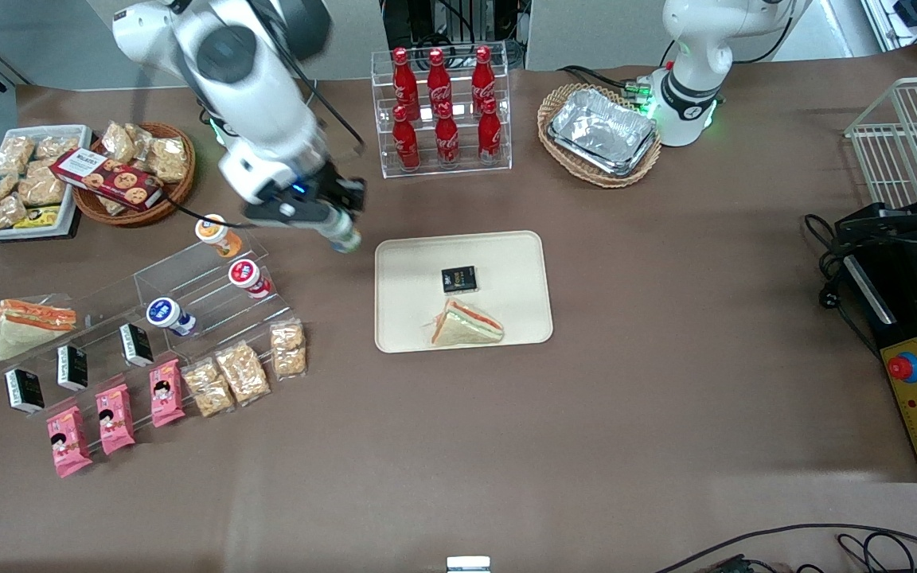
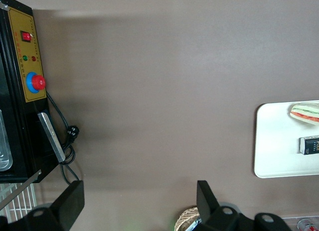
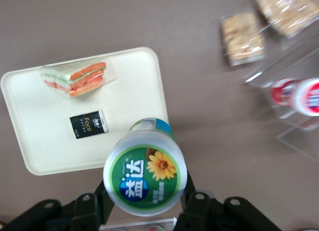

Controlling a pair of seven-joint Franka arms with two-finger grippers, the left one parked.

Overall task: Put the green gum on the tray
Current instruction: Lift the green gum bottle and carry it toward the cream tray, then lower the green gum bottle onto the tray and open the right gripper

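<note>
**One bottle in transit: green gum carried toward the tray**

One gripper is at work, its two fingers clamped on the sides of the green gum just below the lid, so that the bottle hangs upright between them with its lid facing the wrist camera. A side grasp suits a short round bottle, and it leaves the base free to meet a surface first. In the front view the gum hangs above the brown table, just beside the tray at the edge toward the working arm's end, not yet over it.

Nearest the front camera on the tray is a wrapped triangular sandwich; a small black packet lies farther from the camera, apart from it. The tray floor near its edge toward the gripper is bare, which appears the natural landing place, since it requires the shortest travel and avoids both items.

On a clear stepped rack toward the working arm's end, three other bottles stand upright, blue-lidded, red-lidded and orange-lidded, from near to far; lids face up, probably for easy picking.

Readable writing: the gum lid shows a green ring, a yellow flower and the white characters "益达"; the black packet reads "Face". The red bottles on the rack farthest from the camera carry white script too small to read.
</note>
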